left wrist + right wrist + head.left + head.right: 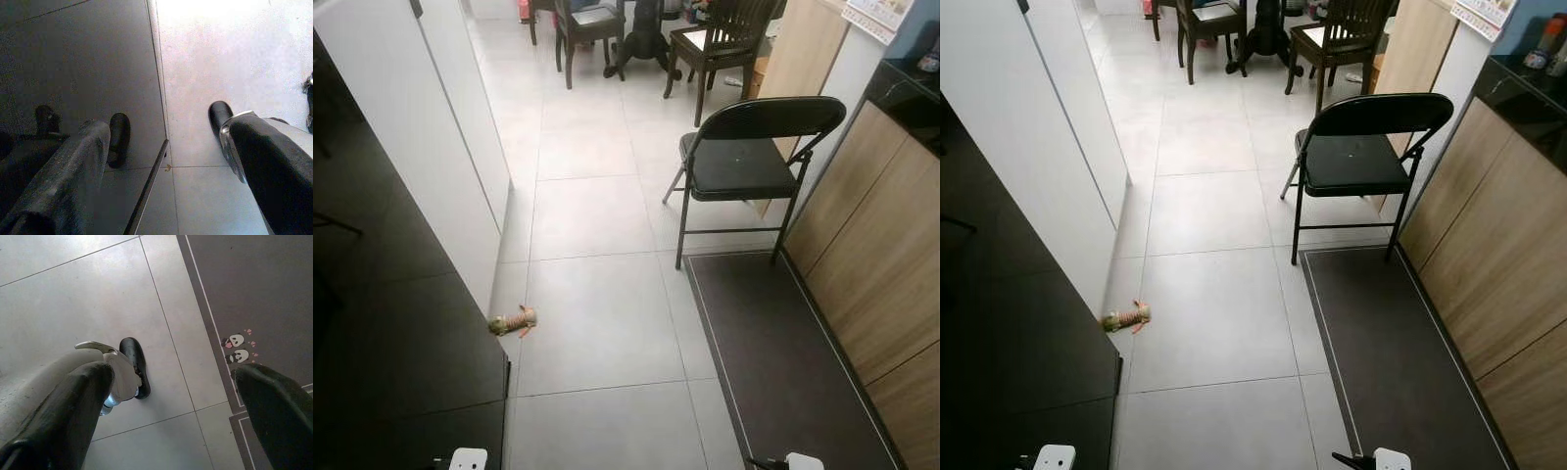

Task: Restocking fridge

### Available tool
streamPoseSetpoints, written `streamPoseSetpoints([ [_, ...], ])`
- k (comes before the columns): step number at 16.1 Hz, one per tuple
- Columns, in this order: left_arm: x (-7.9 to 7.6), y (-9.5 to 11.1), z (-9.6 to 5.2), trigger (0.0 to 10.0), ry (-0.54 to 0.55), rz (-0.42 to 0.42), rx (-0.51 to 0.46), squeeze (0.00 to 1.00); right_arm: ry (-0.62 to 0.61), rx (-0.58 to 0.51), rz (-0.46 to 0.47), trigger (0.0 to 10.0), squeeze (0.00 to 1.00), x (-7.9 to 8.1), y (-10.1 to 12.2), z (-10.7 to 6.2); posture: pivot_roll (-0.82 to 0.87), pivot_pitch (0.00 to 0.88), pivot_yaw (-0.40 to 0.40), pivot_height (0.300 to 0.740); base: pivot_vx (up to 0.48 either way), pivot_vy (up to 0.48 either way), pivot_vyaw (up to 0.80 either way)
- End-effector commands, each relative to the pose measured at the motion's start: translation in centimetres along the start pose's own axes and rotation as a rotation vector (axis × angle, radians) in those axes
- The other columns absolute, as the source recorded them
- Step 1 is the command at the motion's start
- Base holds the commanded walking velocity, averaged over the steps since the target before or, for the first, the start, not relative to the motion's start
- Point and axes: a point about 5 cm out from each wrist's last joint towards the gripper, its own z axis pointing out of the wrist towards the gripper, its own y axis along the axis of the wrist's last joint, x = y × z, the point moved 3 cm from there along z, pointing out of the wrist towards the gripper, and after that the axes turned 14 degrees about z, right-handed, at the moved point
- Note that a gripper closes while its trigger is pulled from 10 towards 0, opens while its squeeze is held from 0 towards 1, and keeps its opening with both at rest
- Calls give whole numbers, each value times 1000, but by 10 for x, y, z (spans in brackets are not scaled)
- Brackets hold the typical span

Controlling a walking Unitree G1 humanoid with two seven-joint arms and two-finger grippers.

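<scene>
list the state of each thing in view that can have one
black folding metal chair: unfolded, upright, seat bare
small stuffed toy: lying on the tiled floor beside the white cabinet
dark floor mat: flat along the wooden cabinets
left gripper: open, holding nothing
right gripper: open, holding nothing

No legible text anywhere.

A home kitchen passage: tiled floor (597,323), wooden cabinets (881,255), folding chair (744,162), dining chairs (720,39) beyond.

Black folding chair (744,162) beside dark mat (773,362); toy (512,320) on floor tiles (597,323).
</scene>
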Motion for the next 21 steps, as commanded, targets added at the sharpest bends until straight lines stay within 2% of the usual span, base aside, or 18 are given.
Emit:
streamPoseSetpoints([
  [1,-3,-8,-1,10000,-6,-13,24,0,-12,4,4,10000,0,-4,-3,-1,-217,68,12,740,0,0,0],
  [2,-4,-10,-1,10000,-10,-55,30,0,-10,4,1,10000,0,-3,-3,-1,-220,65,13,740,0,0,0],
  [3,-4,-10,-1,10000,-10,-55,30,0,-10,4,1,10000,0,-3,-3,-1,-220,65,13,740,0,0,0],
  [4,-6,-12,-2,10000,-14,-128,39,0,-6,4,-4,10000,0,-3,-3,-1,-219,60,12,740,0,0,0],
  [10,-8,-14,-2,10000,-12,-215,41,0,1,4,-19,10000,0,-2,-3,-1,-223,48,12,740,0,0,0],
  [21,-7,-14,-2,10000,-10,-227,28,0,16,10,-60,10000,0,-1,-3,-1,-223,28,15,740,0,0,0],
])
